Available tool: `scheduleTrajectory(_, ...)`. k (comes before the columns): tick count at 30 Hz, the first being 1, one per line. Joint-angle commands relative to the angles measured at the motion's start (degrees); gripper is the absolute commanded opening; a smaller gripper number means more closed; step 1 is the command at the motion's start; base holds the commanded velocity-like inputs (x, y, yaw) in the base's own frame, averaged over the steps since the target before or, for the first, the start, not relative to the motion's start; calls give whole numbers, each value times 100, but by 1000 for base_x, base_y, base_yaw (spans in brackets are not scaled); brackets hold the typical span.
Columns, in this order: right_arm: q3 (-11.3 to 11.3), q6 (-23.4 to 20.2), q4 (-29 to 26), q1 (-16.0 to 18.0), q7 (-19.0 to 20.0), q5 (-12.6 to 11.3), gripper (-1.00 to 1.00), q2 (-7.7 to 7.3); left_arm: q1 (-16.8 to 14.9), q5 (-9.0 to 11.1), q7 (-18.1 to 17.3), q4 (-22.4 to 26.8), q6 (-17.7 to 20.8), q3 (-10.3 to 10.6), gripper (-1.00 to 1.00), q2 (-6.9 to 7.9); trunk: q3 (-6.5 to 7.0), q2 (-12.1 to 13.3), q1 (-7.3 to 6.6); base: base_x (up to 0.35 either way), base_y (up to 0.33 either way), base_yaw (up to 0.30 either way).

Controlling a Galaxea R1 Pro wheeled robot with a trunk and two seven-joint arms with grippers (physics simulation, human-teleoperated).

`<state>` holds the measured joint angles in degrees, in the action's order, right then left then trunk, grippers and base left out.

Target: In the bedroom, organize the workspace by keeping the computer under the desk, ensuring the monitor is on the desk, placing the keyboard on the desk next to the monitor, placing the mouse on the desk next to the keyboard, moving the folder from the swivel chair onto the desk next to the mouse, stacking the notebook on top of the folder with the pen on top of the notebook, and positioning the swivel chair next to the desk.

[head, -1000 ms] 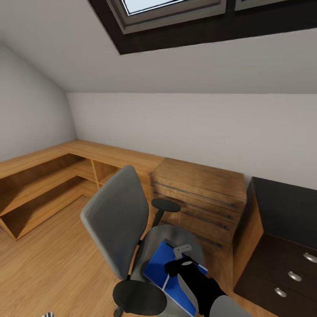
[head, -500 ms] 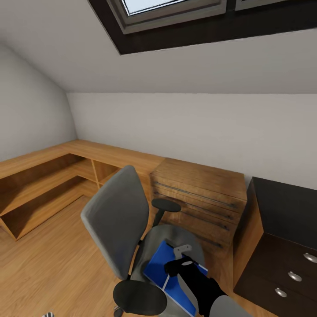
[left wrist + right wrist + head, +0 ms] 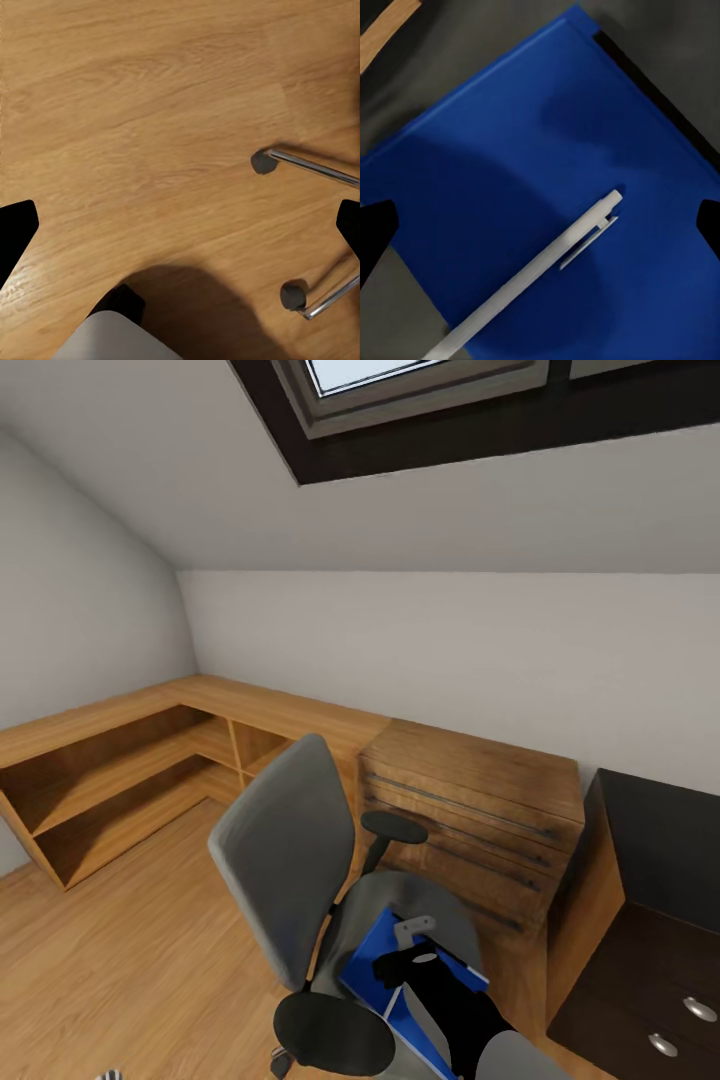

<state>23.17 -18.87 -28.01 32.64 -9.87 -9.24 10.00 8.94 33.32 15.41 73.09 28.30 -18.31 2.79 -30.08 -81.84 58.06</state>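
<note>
Between the spread fingertips of the right gripper [image 3: 540, 217], above the swivel chair [image 3: 290, 850]: pen [image 3: 536, 279] lying diagonally on folder [image 3: 510, 202], untouched. Left gripper [image 3: 180, 225] likewise spread over floor [image 3: 135, 112].

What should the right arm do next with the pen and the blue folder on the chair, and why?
Probably lower the right gripper straight down and close on the pen. Its fingertips stand wide apart on either side of the pen, which lies loose on the folder on the swivel chair seat. Lifting the folder first could roll the pen off.
</note>
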Motion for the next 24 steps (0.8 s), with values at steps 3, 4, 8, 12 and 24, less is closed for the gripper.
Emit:
scheduleTrajectory(3, 30, -22, -3, 6, -52, -52, 100, 0, 3, 59, 48, 12, 17, 2, 100, 2, -5, -3, 0, 0, 0, 3)
scheduleTrajectory(4, 27, -20, -3, 6, -53, -50, 100, 0, 3, 58, 45, 12, 17, 0, 100, 2, -5, -3, 0, 0, 0, 1)
scheduleTrajectory(8, 16, -12, -3, 6, -58, -44, 100, 0, 3, 46, 41, 12, 17, -2, 100, -2, -41, -84, 44, 0, 0, 0)
scheduleTrajectory(12, 13, -30, 7, 6, -59, -43, 100, 0, 3, 44, 41, 14, 17, -2, 100, -5, -113, -244, 132, 0, 0, 0)
scheduleTrajectory(24, 12, -55, 46, 6, -59, -47, 100, 0, 3, 43, 41, 12, 17, -3, 100, -6, -328, -725, 396, 0, 0, 0)
